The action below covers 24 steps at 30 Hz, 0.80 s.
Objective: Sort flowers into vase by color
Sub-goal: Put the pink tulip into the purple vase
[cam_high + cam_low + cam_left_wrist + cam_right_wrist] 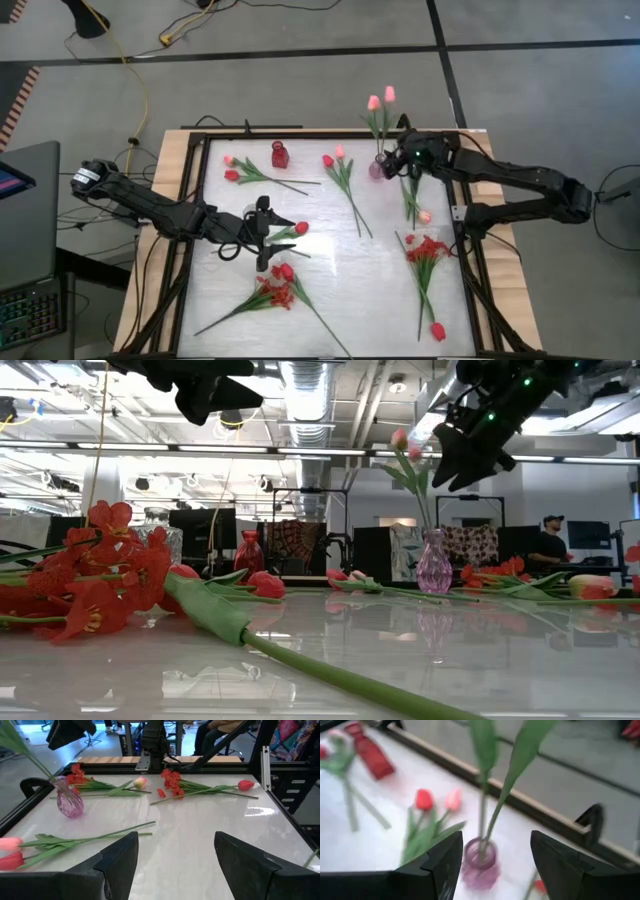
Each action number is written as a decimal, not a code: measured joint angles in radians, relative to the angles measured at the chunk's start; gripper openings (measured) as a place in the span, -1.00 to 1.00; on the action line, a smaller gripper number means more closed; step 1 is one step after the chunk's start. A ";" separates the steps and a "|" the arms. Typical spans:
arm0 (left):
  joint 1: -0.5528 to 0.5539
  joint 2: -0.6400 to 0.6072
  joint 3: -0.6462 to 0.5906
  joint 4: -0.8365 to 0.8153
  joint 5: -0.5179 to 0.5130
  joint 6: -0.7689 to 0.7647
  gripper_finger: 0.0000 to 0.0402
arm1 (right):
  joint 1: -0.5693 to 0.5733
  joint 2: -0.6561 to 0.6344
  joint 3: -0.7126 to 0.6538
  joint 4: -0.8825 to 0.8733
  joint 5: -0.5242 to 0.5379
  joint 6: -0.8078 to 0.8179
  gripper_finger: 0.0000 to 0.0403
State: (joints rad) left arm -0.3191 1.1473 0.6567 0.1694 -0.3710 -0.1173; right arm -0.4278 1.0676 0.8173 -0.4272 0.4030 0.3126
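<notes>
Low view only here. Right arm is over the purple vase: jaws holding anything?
Observer: No. The right wrist view shows the right gripper open and empty above the purple vase.
Operator: Left arm?
Observer: The high view shows the left gripper open, hovering beside a red tulip that lies on the table.
Operator: Any pink left loose?
Observer: Yes. In the high view a pink tulip lies on the left arm's side of the purple vase.
</notes>
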 joint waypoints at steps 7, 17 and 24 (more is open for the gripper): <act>0.000 0.000 0.000 -0.006 0.002 -0.002 0.24 | 0.048 0.000 0.040 -0.059 -0.200 0.081 0.30; -0.001 0.000 0.000 -0.046 0.045 -0.029 0.24 | 0.255 0.001 0.040 -0.058 -0.202 0.185 0.29; -0.001 0.000 0.000 -0.088 0.045 -0.037 0.24 | 0.425 0.093 0.040 -0.036 -0.116 0.263 0.29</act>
State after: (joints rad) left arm -0.3202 1.1473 0.6563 0.0817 -0.3264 -0.1547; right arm -0.0028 1.1602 0.8574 -0.4633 0.2865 0.5757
